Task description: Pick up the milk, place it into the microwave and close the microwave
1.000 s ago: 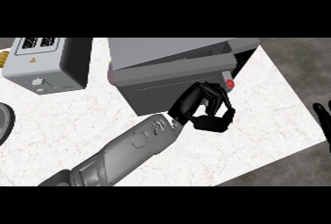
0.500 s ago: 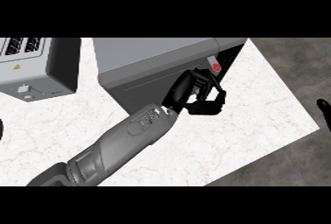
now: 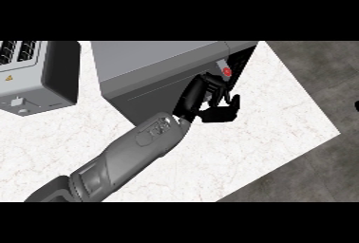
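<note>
At the lower left edge of the head view a grey forearm (image 3: pixel 126 159) comes in and runs diagonally up and to the right across the white marbled table (image 3: pixel 266 128). It ends in the black left hand (image 3: pixel 207 102), which lies against the front of the grey microwave (image 3: pixel 157 71), near that front's right end. Its fingers (image 3: pixel 219 114) are curled, with the thumb standing up beside them, and they sit just below a small red button (image 3: pixel 226 71) on the microwave's control strip. Whether the fingers close on anything cannot be told, since the hand is dark against a dark face and nothing shows between them.

The table's white top ends in a slanted edge at the right, and beyond it lies a dark grey mottled floor (image 3: pixel 316 80). At the far right edge of the view, well apart from the table's things, a black sliver of the right hand (image 3: pixel 357 106) shows; too little of it is in view to read its fingers.

Farther back, the microwave's flat grey top fills the middle of the view and is cut off along the upper edge. To its left, apart from it, stands a light grey toaster (image 3: pixel 32 76), with slots at its top and a small yellow warning label on its side, also cut off by the edges.

The milk shows nowhere in the view; the microwave's inside is not visible.
</note>
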{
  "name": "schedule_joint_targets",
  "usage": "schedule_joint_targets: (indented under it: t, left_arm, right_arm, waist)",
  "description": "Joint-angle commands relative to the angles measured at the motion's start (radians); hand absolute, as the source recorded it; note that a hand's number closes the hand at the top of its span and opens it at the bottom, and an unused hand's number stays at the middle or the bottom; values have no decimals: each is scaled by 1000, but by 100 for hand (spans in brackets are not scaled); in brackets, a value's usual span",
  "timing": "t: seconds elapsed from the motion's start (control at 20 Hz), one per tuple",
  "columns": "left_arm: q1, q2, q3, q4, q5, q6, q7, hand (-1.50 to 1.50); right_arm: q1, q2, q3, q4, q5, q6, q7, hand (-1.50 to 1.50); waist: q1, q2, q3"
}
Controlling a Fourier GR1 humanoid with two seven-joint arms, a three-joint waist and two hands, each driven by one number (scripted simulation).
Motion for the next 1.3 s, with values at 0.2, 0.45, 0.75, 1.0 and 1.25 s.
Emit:
schedule_joint_targets:
  t: [0.2, 0.45, 0.75, 1.0, 1.25]
  left_arm:
    - [-99, -53, 5, 40, 20, 25, -2, 150]
    - [-99, -53, -1, 21, 42, 48, -6, 150]
    - [-97, -53, -8, 25, 49, 76, -23, 150]
    - [-103, -52, -15, 16, 61, 99, -27, 150]
    - [-94, -52, -32, 14, 69, 118, -35, 150]
  right_arm:
    - [-30, -50, -46, 2, -23, 8, 28, -150]
    - [-49, -63, -54, 10, -37, 5, 45, -150]
    - [-62, -80, -72, 19, -82, 22, 56, -150]
    - [-79, -97, -89, 32, -107, 25, 70, -150]
    - [-92, -100, -90, 30, -135, 35, 74, -150]
  waist:
    - [-38, 12, 2]
    - [-43, 18, 2]
    - [-49, 20, 4]
    - [-50, 18, 4]
    - [-59, 19, 5]
